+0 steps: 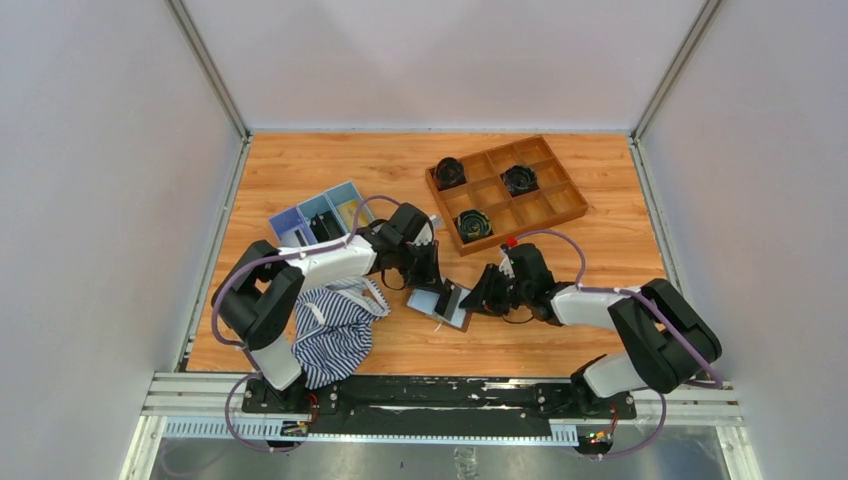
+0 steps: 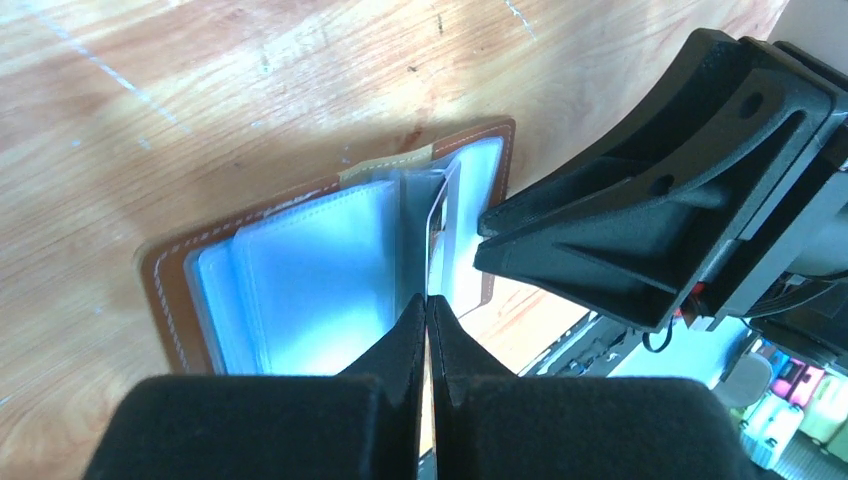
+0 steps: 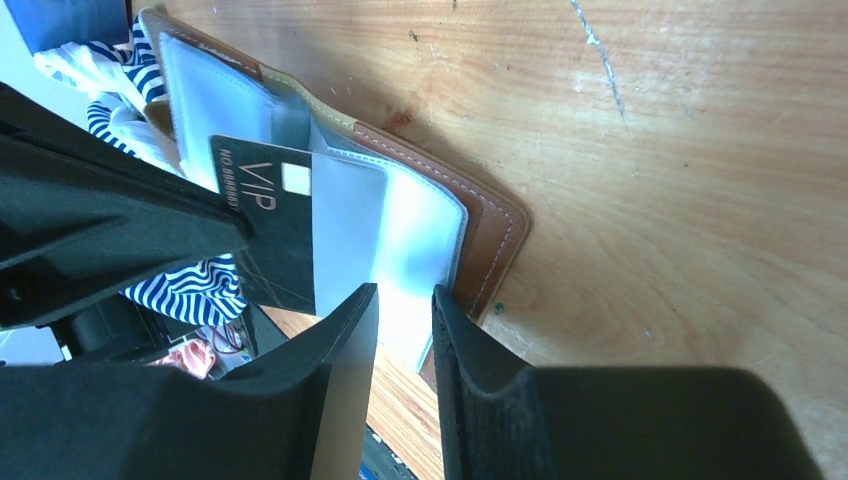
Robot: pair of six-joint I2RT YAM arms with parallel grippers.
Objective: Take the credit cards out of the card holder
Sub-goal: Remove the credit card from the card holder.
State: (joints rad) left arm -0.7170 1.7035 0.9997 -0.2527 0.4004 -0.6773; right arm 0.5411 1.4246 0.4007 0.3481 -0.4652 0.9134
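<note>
- The wooden table [image 1: 300, 160] carries everything; both arms reach in from its 6 o'clock edge and meet just short of its centre.
- A brown wooden grid tray [image 1: 548, 208] lies toward 1 o'clock of the centre, with black round pieces [image 1: 519, 179] in three of its compartments.
- A blue-and-white striped cloth [image 1: 335, 335] is bunched at about 8 o'clock, under the left arm.
- A light-blue compartment tray [image 1: 288, 222] sits at about 10 o'clock, just behind the left arm's wrist.
- The left gripper [image 2: 427, 310] has its jaws pressed fully together. Both wrist views show them pinching the bare edge of a black card.
- The right gripper [image 3: 403, 297] comes in from 3 o'clock, and its jaws stand a narrow gap apart over the holder's outer sleeves. Whether they press on a sleeve I cannot tell.
- The card holder [image 2: 310, 270] lies open on the wood a little toward 6 o'clock from the table's centre, between the two grippers. Its brown cover is down and its pale glossy sleeves are fanned upward.
- The black card [image 3: 262, 235] carries gold "VIP" lettering and a small chip. It stands part-way out of a clear sleeve — one half is bare at the left fingertips and the other sits behind the plastic, at about 10 o'clock from the right fingertips in the right wrist view.
</note>
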